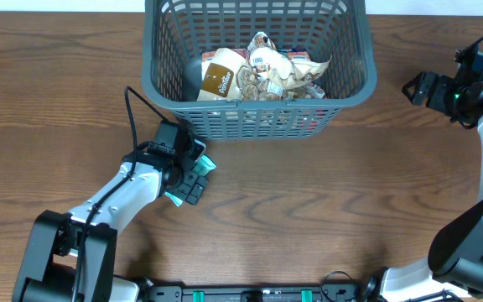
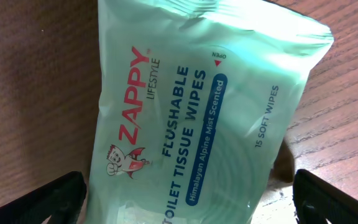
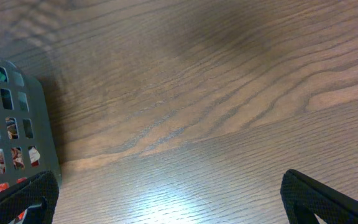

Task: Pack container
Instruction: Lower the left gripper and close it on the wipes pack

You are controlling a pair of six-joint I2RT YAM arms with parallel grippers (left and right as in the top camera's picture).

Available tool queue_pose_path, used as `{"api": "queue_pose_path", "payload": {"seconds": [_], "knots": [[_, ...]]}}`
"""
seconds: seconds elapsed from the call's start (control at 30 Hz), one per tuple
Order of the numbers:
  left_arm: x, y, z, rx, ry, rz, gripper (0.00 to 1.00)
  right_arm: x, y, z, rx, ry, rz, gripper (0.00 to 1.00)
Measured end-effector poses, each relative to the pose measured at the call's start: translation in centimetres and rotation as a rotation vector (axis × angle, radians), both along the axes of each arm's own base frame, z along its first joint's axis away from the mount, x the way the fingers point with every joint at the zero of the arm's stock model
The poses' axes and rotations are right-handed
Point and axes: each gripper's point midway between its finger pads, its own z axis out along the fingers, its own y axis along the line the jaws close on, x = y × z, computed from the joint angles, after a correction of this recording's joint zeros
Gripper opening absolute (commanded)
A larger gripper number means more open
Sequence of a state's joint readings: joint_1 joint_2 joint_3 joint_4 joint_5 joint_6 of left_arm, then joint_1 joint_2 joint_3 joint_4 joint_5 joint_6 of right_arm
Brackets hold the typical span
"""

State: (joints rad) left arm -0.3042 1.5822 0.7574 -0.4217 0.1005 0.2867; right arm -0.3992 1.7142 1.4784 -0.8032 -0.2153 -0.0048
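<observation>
**Clerk:** Item one, the container (image 1: 250, 124)?

**Checker:** One dark grey basket with lattice walls and a thick rim. It stood upright at the far edge of the table (image 1: 350, 201), about centre. Contents were several snack packs (image 1: 267, 71), heaped toward the middle and right, with a brown pack (image 1: 219, 80) at the left of the heap. More wrappers showed through the slots of the near wall.

**Clerk:** Item two, the left gripper (image 1: 193, 178)?

**Checker:** It was low over the table, just in front of the container's near left corner and apart from the wall. The jaws were spread wide, and its fingers (image 2: 42, 202) stood one on each side of a wipes pack (image 2: 197, 118).

**Clerk:** Describe the pack.

**Checker:** One soft pale green pack, label up, printed "ZAPPY Lifestyle Flushable Toilet Tissue Wipes" and "15 soft wipes". It lay flat on the wood.

**Clerk:** Was it gripped?

**Checker:** No. The pack sat between the fingers, and no finger was seen pressing on it. A dark sliver of table showed between the pack and the finger on the right of the wrist view.

**Clerk:** Item three, the right gripper (image 1: 418, 88)?

**Checker:** It was over the table to the right of the container, about level with its near wall and apart from it. The jaws were wide open, with only bare wood between the fingers (image 3: 328, 199). The container's corner showed at the left edge of the right wrist view, beside one finger.
</observation>
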Motion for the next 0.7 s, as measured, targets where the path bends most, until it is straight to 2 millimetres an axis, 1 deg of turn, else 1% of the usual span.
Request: {"api": "queue_pose_path", "payload": {"seconds": [0.23, 0.37, 0.43, 0.5, 0.57, 0.7], "knots": [[-0.04, 0.07, -0.02, 0.004, 0.002, 0.001, 0.77, 0.00, 0.00, 0.00, 0.000, 0.000, 0.000, 0.99], [-0.11, 0.09, -0.03, 0.005, 0.004, -0.001, 0.70, 0.00, 0.00, 0.00, 0.000, 0.000, 0.000, 0.99], [-0.12, 0.10, -0.04, 0.005, 0.005, -0.001, 0.68, 0.00, 0.00, 0.00, 0.000, 0.000, 0.000, 0.99], [-0.17, 0.11, -0.05, 0.005, 0.007, 0.000, 0.63, 0.01, 0.00, 0.00, 0.000, 0.000, 0.000, 0.99], [-0.22, 0.12, -0.06, 0.006, 0.009, -0.002, 0.62, 0.00, 0.00, 0.00, 0.000, 0.000, 0.000, 0.99], [-0.42, 0.19, -0.11, 0.009, 0.017, -0.002, 0.52, 0.00, 0.00, 0.00, 0.000, 0.000, 0.000, 0.99]]}}
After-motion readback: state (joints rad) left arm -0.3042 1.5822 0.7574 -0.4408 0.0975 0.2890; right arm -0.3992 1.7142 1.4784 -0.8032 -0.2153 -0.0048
